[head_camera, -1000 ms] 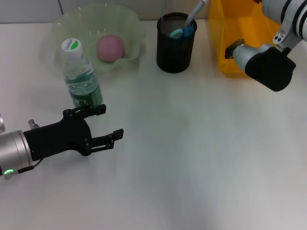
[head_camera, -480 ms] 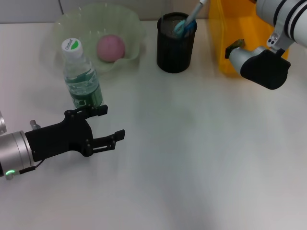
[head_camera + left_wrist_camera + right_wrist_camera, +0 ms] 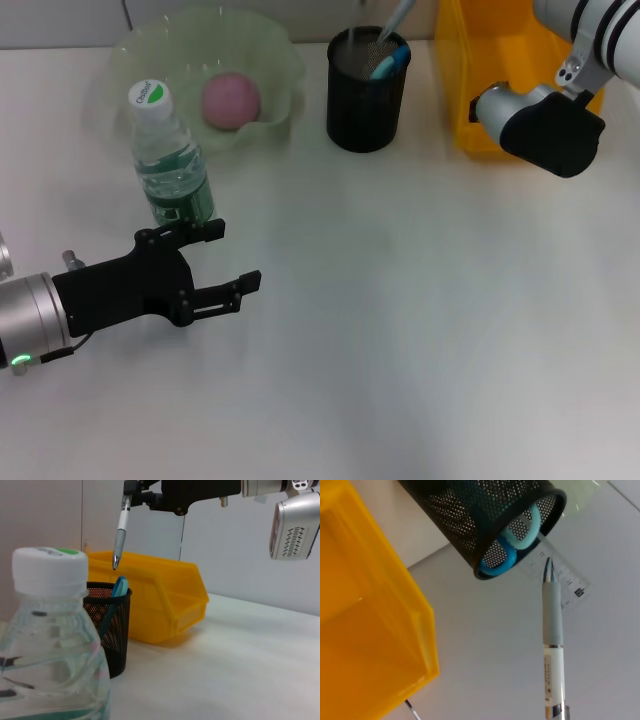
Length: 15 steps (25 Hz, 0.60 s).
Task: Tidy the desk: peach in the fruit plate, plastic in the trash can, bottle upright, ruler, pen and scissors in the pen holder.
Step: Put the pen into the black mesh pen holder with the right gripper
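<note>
Your worktop is smooth white. The mesh holder, round and black, already has the scissors and clear ruler. Your right claw, clamped on the pen, hangs it upright, tip just above the holder's mouth. The left claw, fingers apart, idles well in front of the holder.

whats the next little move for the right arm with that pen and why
Probably lower the pen straight down into the pen holder and release. The right hand holds it tip-down above the holder's rim; the scissors and ruler are already inside.
</note>
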### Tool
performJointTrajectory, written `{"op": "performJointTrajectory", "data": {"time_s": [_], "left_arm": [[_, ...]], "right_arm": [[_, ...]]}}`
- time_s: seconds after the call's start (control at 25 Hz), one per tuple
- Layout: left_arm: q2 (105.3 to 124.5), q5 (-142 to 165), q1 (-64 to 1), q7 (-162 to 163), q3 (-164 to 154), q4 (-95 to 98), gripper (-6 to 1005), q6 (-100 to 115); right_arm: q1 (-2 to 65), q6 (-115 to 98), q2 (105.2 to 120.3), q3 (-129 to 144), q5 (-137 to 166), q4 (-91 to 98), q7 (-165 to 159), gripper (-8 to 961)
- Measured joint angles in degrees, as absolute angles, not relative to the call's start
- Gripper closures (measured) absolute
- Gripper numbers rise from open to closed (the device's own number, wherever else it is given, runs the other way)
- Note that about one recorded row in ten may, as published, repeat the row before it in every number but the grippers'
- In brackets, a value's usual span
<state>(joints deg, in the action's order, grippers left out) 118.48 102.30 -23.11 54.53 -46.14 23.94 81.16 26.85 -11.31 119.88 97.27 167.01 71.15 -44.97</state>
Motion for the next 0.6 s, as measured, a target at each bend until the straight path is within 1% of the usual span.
{"op": "performJointTrajectory", "data": {"time_s": [0.24, 0.6], "left_arm": [[118.47, 102.30, -23.12, 54.61, -46.14, 23.94, 156, 81.31], [118.45, 102.30, -22.80, 54.72, -46.11, 24.01, 157, 81.53]], "right_arm": [[30.33, -6.10, 119.88, 96.83, 167.05, 63.52, -44.56, 782], [30.90, -4.74, 119.88, 97.03, 167.08, 61.88, -43.40, 783]]}}
